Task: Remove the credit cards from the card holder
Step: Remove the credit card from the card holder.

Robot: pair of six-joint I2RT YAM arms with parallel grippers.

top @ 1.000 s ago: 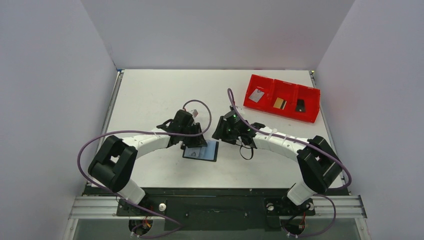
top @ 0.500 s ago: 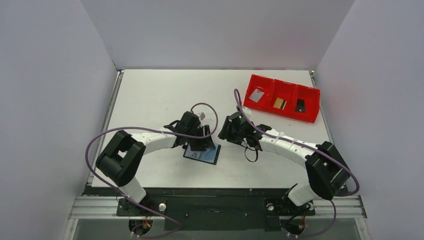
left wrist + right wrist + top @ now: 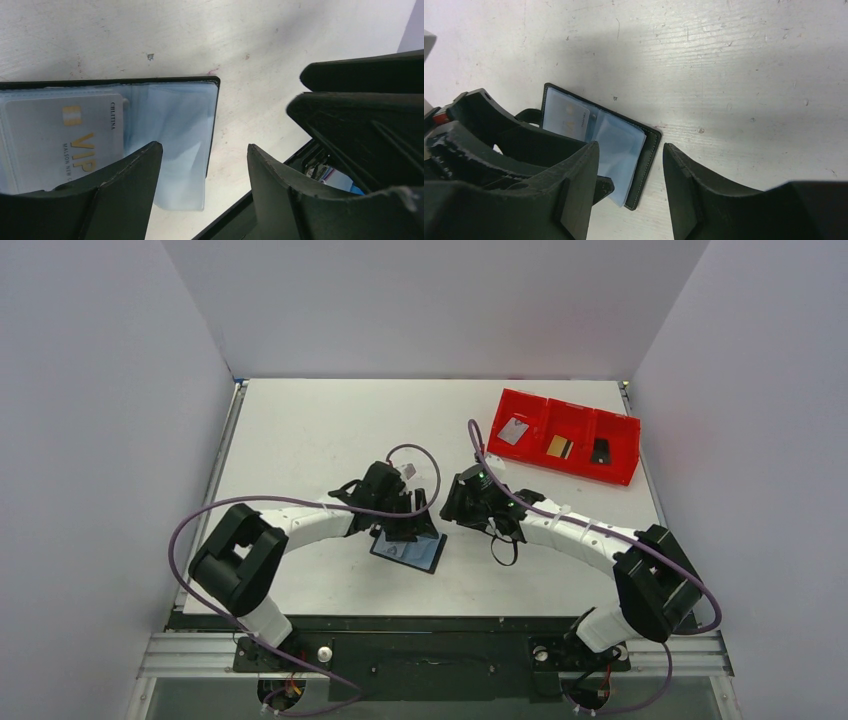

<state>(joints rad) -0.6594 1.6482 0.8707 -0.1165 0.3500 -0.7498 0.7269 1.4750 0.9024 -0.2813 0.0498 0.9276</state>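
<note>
**Emptying card holder (image 3: 410,551): item lies open on counter, one card showing**

**Handling.** Judged light and limp. The thin clear sleeves sit in a soft black cover and would likely lift or slide along with any card drawn from them. Best pinned at the cover's bare edge by one end effector while the other pinches the card's exposed edge. The card itself looks stiff, thin and slick, and offers little lip to grip.

**Appearance.** Dark rectangular cover with a stitched border. The bluish, glossy plastic pockets are fanned slightly. A pale silver-grey card (image 3: 65,135) with gold "VIP" lettering is seated in one pocket, and the pocket beside it looks empty.

**Location.** On the white counter (image 3: 300,430), near its front, between the two arms.

**Left end effector (image 3: 410,520).** Directly over the holder, fingers spread wide, nothing between them.

**Right end effector (image 3: 462,502).** Just beside the holder's right edge, fingers apart, holding nothing.

**Other holdings.** Red tray (image 3: 560,468) at the far right, well apart. Three credit cards are already deposited, one per compartment: silver card (image 3: 514,431), gold card (image 3: 560,447), black card (image 3: 600,451).
</note>
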